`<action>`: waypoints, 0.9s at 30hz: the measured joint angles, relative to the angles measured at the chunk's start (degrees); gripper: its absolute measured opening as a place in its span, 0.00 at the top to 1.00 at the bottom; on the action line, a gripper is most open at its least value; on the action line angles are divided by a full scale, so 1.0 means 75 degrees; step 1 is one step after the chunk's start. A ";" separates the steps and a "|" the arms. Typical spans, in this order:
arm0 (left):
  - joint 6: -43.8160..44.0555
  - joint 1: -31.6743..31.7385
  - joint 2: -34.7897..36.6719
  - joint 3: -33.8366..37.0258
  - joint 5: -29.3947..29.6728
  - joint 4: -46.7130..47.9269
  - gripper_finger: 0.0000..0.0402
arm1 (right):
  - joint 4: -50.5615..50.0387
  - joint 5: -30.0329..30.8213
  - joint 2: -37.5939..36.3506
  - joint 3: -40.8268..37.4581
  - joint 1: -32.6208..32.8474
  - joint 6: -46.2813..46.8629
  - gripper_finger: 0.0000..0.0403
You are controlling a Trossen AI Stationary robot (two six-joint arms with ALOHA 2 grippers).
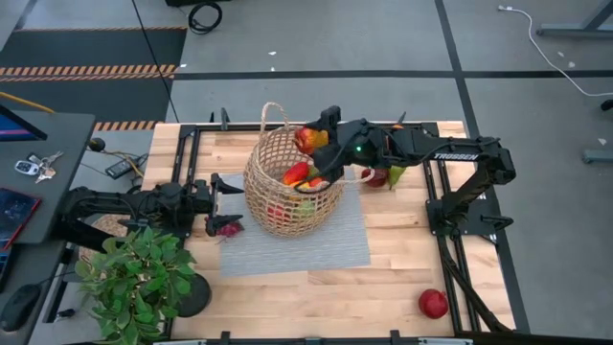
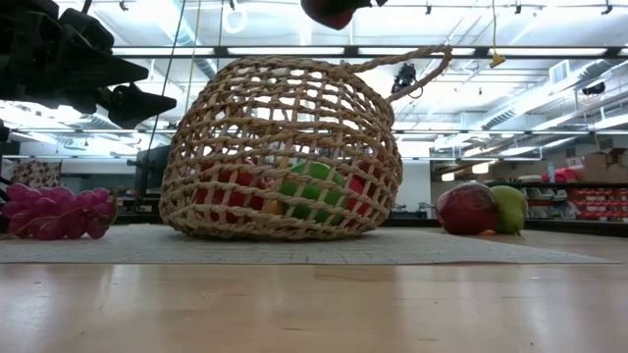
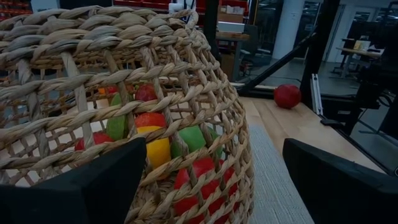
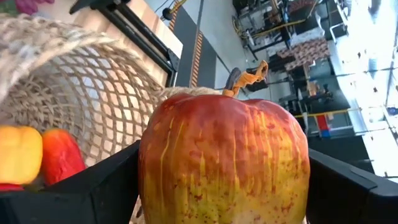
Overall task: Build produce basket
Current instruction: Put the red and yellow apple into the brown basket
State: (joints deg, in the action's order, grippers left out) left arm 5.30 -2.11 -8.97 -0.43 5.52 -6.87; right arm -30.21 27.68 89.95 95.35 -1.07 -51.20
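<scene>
I see my right hand [image 1: 308, 139] pinching a red-yellow apple [image 4: 224, 163] above the basket [image 1: 287, 187] near the counter's far edge, while my left hand [image 1: 218, 196] waits spread beside it.

Overhead, table-level, two wrist closeups

Industrial lab: hazard-striped floor [image 1: 91, 70], ceiling ducts [image 2: 530, 93].

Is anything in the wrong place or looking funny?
Yes. One red apple sits alone near the table's front right corner, far from the basket. Purple grapes also lie outside on the mat by the open left gripper. The right gripper holds an apple over the basket.
</scene>
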 joint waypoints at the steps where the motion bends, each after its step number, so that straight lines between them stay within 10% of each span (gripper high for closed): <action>1: -0.0003 0.0000 0.0000 0.0000 0.0000 0.0000 0.04 | 0.0024 0.0005 0.0000 0.0000 0.0040 0.0000 0.09; 27: 0.0000 0.0003 -0.0001 0.0000 0.0000 0.0001 0.04 | -0.0092 0.0760 0.0000 -0.0012 0.0535 -0.0013 0.09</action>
State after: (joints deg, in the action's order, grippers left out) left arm 5.30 -2.09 -8.98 -0.43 5.52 -6.87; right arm -30.90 33.39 89.95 95.26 2.94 -51.30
